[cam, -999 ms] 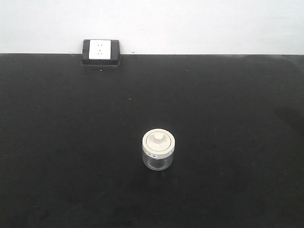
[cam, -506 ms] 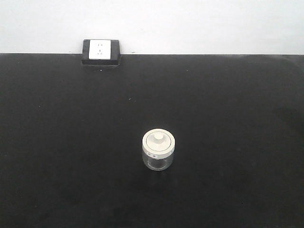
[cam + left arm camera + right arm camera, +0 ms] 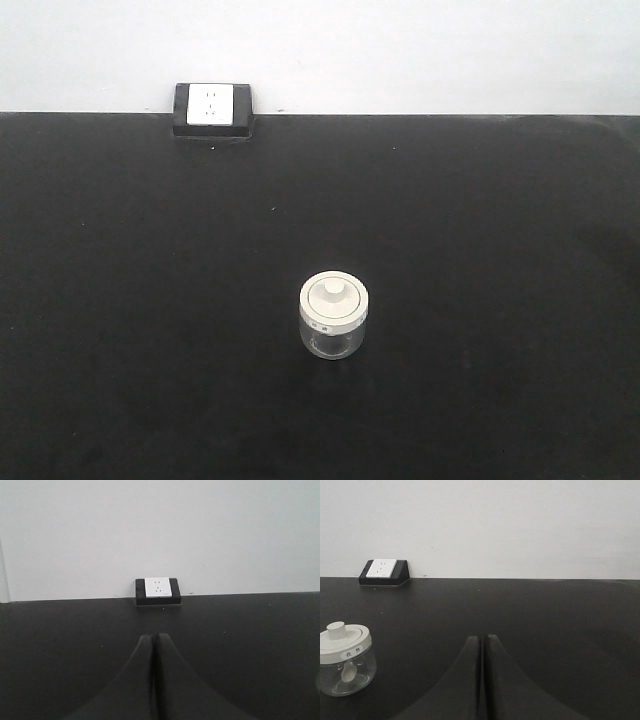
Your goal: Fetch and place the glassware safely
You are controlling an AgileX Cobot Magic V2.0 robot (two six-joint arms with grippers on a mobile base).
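The right wrist view catches the squat clear glass jar with off-white knobbed lid (image 3: 345,657), at nine o'clock from the pressed-together right gripper (image 3: 482,639); the left gripper (image 3: 153,638) is likewise closed, empty.

Small unreadable label on jar lid (image 3: 344,639)

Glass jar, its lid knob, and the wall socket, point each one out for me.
glass jar (image 3: 333,340), front view, clear glass wall below the lid.
lid knob (image 3: 334,290), front view, top of the knob.
wall socket (image 3: 211,104), front view, white faceplate.
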